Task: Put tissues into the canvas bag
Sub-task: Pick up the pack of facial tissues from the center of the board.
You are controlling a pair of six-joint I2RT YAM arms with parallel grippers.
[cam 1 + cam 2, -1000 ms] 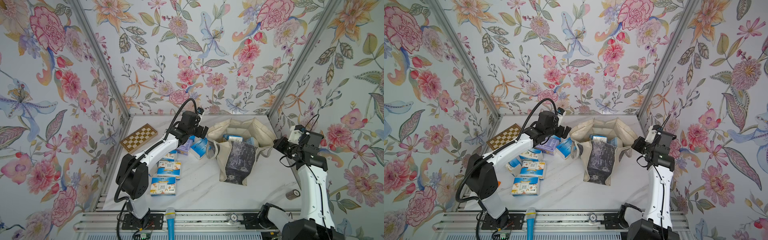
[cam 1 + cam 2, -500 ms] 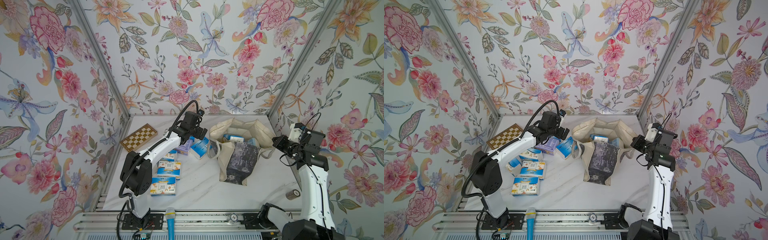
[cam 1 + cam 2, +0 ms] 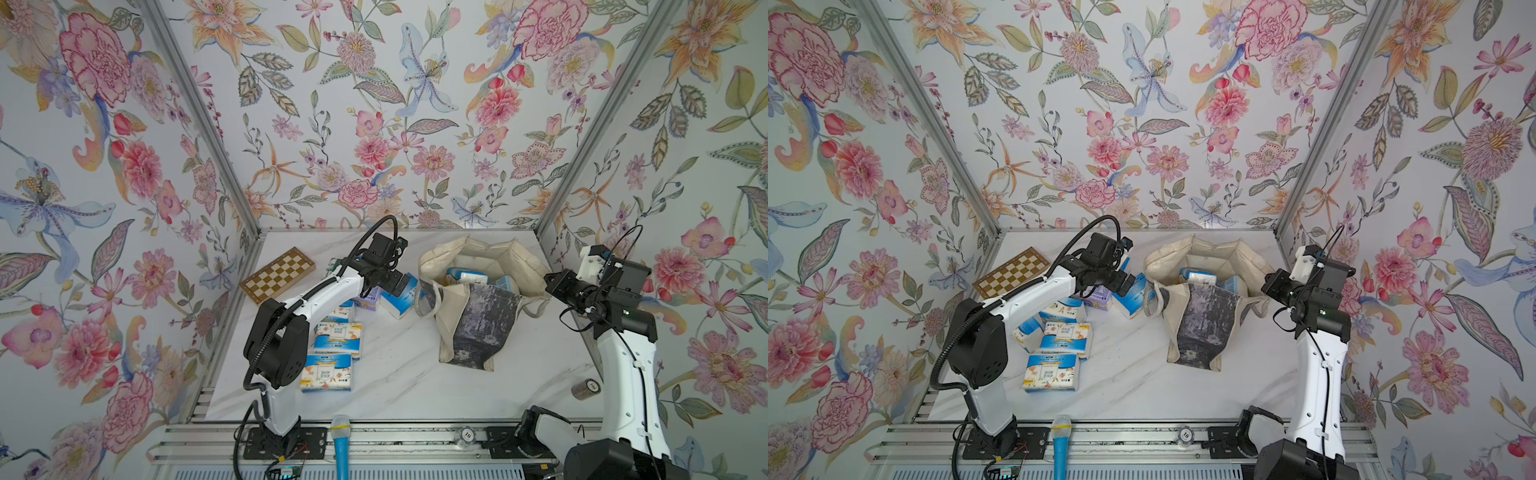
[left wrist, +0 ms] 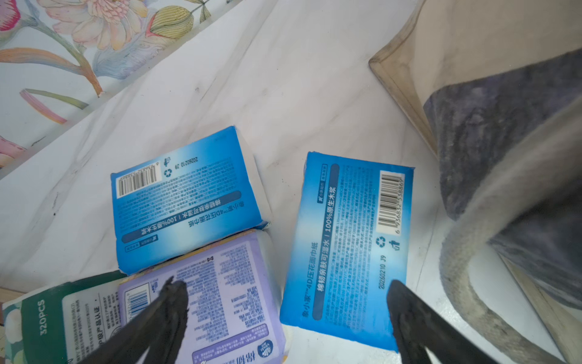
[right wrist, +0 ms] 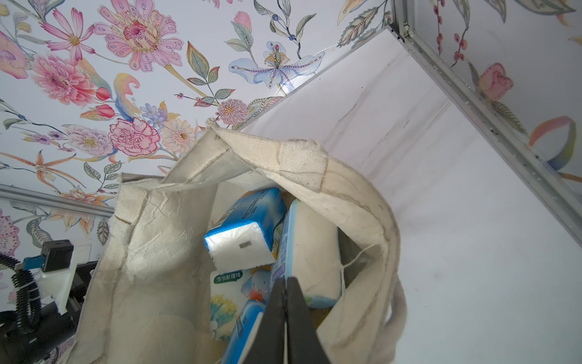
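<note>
By the bench's [image 3: 415,386] left edge, toward the far corner, lay the chessboard [image 3: 277,274]. Nearer the front along that edge a loose cluster of tissues [image 3: 337,340] lay flat, with the cartoon-printed packs [image 3: 326,376] closest to the front. Above the far end of that cluster hung the left end effector [image 4: 285,293], its fingers [image 4: 174,302] spread wide and holding nothing. In the left wrist view one tip stood over the lavender pack [image 4: 226,283] and the other over a corner of a blue pack [image 4: 346,239]. A second blue pack [image 4: 189,201] touched the lavender one, and a green-white pack [image 4: 47,324] lay against its other side. Whether the tips touched the wrappers could not be told. Just beside the blue pack, toward the far right corner, the canvas bag [image 3: 482,253] stood with its mouth gaping and its dark printed side to the front, and several packs [image 5: 248,227] were already inside. At the bag's right rim the right end effector [image 5: 286,285] had its fingers pressed flat together, tips over the mouth. Whether any cloth was caught between them could not be told.
</note>
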